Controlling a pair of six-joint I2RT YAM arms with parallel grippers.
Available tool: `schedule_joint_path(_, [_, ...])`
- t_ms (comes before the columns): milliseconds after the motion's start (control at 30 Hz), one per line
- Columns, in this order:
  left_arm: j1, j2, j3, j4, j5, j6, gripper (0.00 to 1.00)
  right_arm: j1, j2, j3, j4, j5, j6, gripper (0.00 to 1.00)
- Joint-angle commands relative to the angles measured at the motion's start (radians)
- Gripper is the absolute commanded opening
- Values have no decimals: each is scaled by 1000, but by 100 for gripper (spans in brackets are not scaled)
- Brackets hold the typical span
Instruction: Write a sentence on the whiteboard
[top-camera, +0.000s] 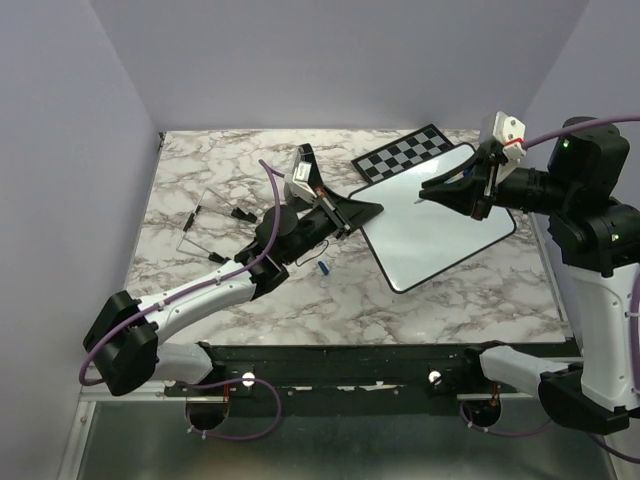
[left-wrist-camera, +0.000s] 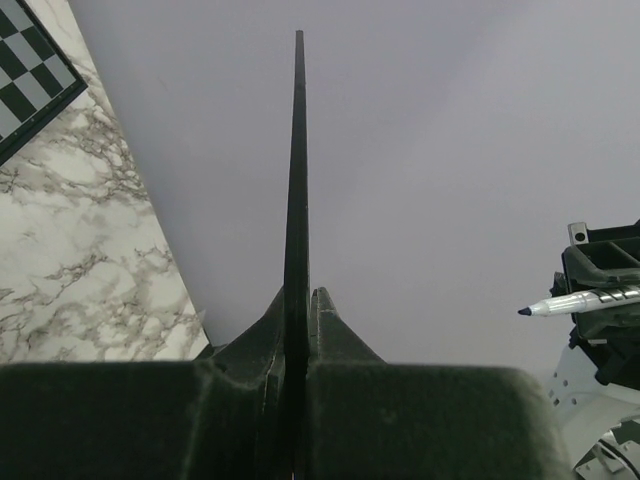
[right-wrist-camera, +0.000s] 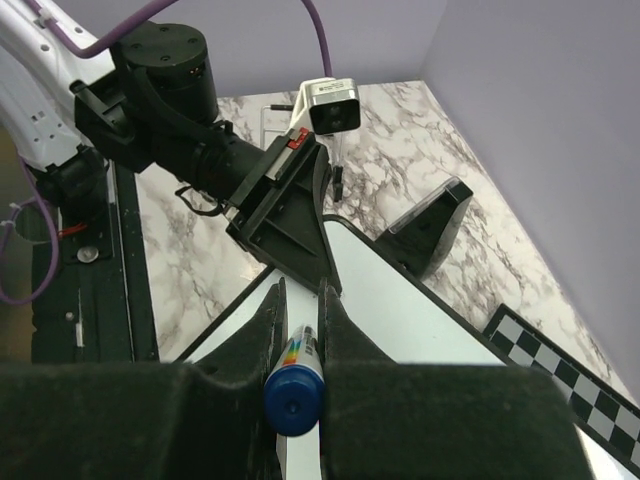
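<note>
The left hand (left-wrist-camera: 300, 297) was clamped on the thin edge of the whiteboard (top-camera: 440, 235). The right hand (right-wrist-camera: 300, 293) gripped a marker (right-wrist-camera: 293, 385) tightly, its tip over the board.

- Table (top-camera: 200, 290): white-and-grey marble-pattern top, fills the middle of the top view.
- Whiteboard (top-camera: 440, 235): right of centre, set at an angle.
- Chessboard (top-camera: 405, 155): upper right, against the whiteboard's far edge; touching or overlapped, cannot tell.
- Small blue cap-like piece (top-camera: 325, 268): centre, just left of the whiteboard.
- Black block (top-camera: 305, 156): upper centre; type unclear.
- Thin clear-edged item with small black pieces (top-camera: 205, 215): left of centre; unidentified.
</note>
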Motion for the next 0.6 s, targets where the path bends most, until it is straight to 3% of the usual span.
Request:
schedule_joint_path(0, [-7, -47, 17, 99, -11, -18, 0, -5, 0, -15, -13, -96, -10, 1])
schedule_joint_path(567, [-19, -7, 15, 147, -11, -49, 0, 52, 1, -84, 32, -53, 21, 1])
